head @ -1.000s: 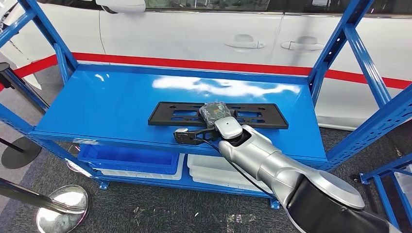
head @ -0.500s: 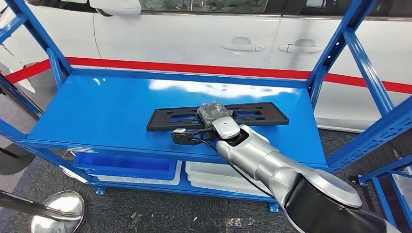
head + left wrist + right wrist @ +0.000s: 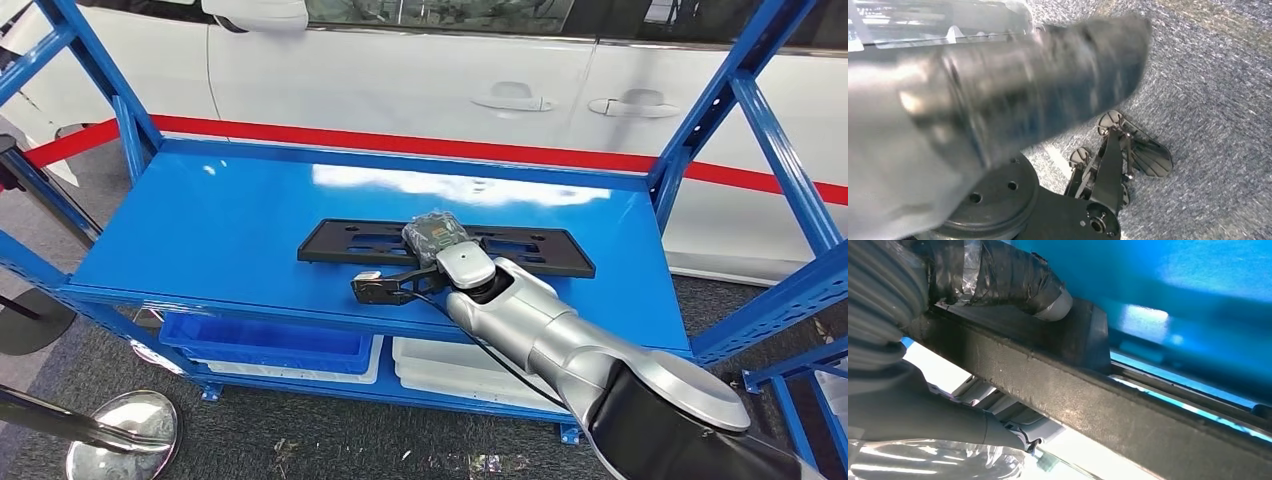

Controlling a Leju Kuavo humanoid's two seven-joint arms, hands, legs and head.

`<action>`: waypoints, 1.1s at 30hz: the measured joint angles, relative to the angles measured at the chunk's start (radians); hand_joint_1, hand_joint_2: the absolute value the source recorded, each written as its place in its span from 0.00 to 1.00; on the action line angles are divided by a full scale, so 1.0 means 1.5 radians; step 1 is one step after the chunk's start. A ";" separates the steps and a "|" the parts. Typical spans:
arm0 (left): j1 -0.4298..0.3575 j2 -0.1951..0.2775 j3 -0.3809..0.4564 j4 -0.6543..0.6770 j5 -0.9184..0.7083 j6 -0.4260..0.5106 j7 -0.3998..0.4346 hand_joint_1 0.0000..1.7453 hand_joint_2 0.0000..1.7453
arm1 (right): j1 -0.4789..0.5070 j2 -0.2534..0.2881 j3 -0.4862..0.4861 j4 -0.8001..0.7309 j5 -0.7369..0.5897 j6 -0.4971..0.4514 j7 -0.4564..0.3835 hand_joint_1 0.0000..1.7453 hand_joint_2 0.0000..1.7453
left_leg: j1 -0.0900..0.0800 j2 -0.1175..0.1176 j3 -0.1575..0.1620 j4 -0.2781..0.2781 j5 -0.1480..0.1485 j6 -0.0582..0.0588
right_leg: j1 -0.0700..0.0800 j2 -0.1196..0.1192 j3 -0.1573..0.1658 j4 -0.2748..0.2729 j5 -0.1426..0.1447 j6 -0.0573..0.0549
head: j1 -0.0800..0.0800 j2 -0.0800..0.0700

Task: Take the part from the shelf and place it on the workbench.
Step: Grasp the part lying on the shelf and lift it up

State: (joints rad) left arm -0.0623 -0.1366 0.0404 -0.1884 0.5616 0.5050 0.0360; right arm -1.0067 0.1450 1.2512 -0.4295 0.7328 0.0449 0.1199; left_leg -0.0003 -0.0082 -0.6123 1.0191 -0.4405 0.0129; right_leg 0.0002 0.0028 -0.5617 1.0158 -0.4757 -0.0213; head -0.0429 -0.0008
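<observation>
Right hand [image 3: 432, 238] clamps near long edge of black plate [image 3: 540, 252], thumb under, fingers [image 3: 1013, 280] over | plate flat on blue shelf [image 3: 220, 220], near front lip | grip there for lifting clear | left hand: can't tell.

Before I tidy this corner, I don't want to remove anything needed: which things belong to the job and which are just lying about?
Part of the job:
black frame part
blue shelf
right hand, gripping the part

Just lying about:
blue bin
white trays
white car
round stand base
</observation>
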 joint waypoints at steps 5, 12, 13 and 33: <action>0.002 0.000 0.000 0.000 -0.009 -0.005 -0.032 0.00 1.00 | -0.015 -0.001 0.016 -0.014 0.109 -0.113 0.010 1.00 1.00 | 0.000 0.000 -0.002 0.000 0.002 0.000 | 0.000 0.000 -0.003 0.001 0.002 0.004 | 0.000 0.000; 0.002 0.000 -0.002 0.000 -0.015 -0.013 -0.047 0.00 1.00 | -0.145 -0.012 0.034 -0.160 0.218 -0.143 0.020 1.00 1.00 | 0.002 0.002 -0.002 -0.002 0.003 -0.001 | 0.001 0.002 -0.005 0.002 0.003 0.005 | 0.000 0.000; 0.002 0.000 -0.003 0.000 -0.015 -0.014 -0.048 0.00 1.00 | -0.150 -0.014 0.034 -0.179 0.228 -0.138 0.021 1.00 1.00 | 0.002 0.002 -0.002 -0.002 0.004 -0.001 | 0.001 0.002 -0.005 0.002 0.002 0.005 | 0.000 0.000; 0.003 0.001 -0.006 0.000 -0.014 -0.016 -0.062 0.00 1.00 | -0.207 -0.073 0.034 -0.389 0.253 -0.092 0.034 1.00 1.00 | 0.002 0.002 0.000 -0.005 0.005 -0.004 | 0.001 0.002 -0.006 0.002 0.003 0.005 | 0.000 0.000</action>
State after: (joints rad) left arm -0.0579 -0.1350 0.0309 -0.1884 0.5403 0.4811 -0.0567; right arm -1.3165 0.0357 1.3025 -1.0136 1.1122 -0.0936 0.1716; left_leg 0.0026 -0.0050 -0.6121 1.0113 -0.4328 0.0074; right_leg 0.0016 0.0064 -0.5700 1.0183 -0.4718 -0.0139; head -0.0432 -0.0008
